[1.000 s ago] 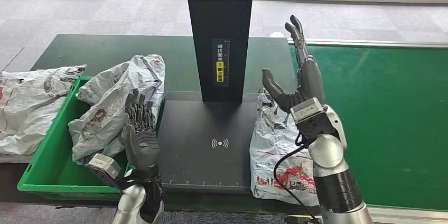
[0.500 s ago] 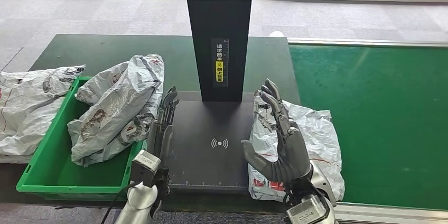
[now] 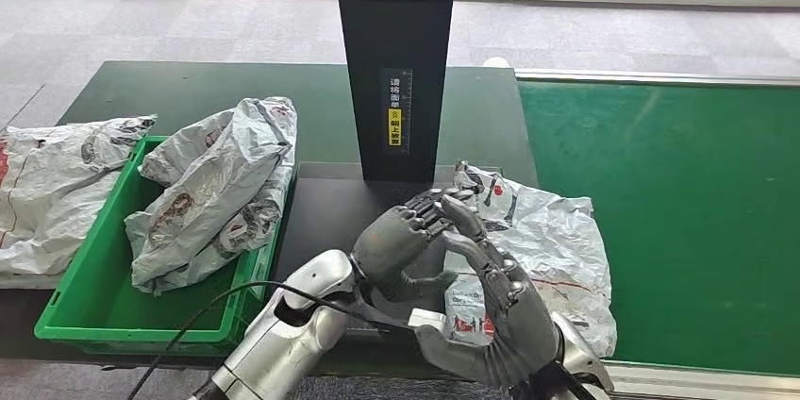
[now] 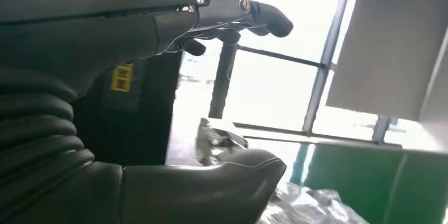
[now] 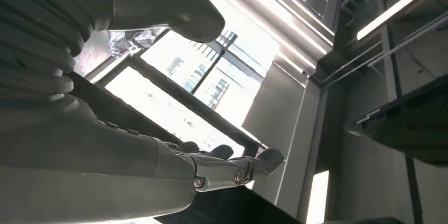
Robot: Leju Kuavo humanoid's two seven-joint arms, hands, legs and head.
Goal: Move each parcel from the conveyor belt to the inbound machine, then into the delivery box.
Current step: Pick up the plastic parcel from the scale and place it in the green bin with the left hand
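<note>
Nearest me, my right hand hangs over the near edge of the scanner, fingers spread and holding nothing. Just ahead of it my left hand has its fingers open and nearly straight; whether they grip anything I cannot tell, as I see nothing in them. The two hands nearly touch at the fingertips above the plate.

The parcel I want lies just beyond and to the right, a crumpled grey bag resting half on the plate's right edge and half on the green belt. Neither hand has it.

On the left the green box holds another bag, with one more bag lying outside it.

Farthest stands the black post of the machine.

My worry: the hands are so close they could knock together as I reach. The bag is slack and slippery, so a shallow pinch may catch only a fold and let it slide off onto the belt.
</note>
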